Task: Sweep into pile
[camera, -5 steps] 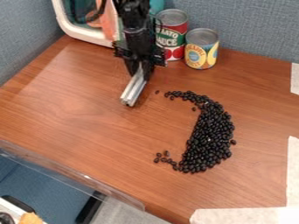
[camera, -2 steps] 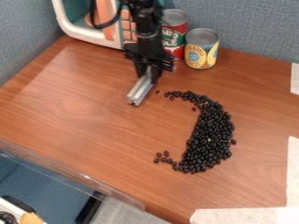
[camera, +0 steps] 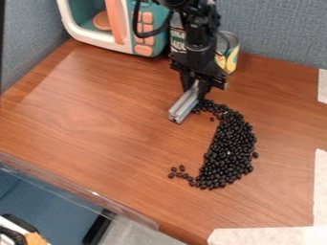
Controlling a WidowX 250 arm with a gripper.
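Note:
Black beans [camera: 226, 150] lie in a curved band on the wooden table, thickest at its middle and lower part, with a few loose ones at the lower left tip. At the band's upper left end hangs my gripper [camera: 195, 86], its fingers closed around a silver metal bar [camera: 184, 105]. The bar slants down to the lower left, and its lower end is left of the topmost beans. Part of the band's upper tip is hidden behind the gripper and bar.
Behind the arm stand a yellow-labelled can [camera: 232, 56] and a partly hidden tomato sauce can [camera: 178, 40]. A toy microwave [camera: 96, 42] is at the upper left. White tape [camera: 268, 235] marks the lower right; a clear plastic edge [camera: 76, 189] runs lower left.
The gripper and its bar have moved to the right, up to the upper end of the bean band. The beans beside the bar have been pushed a little to the right; the others in view look unmoved.

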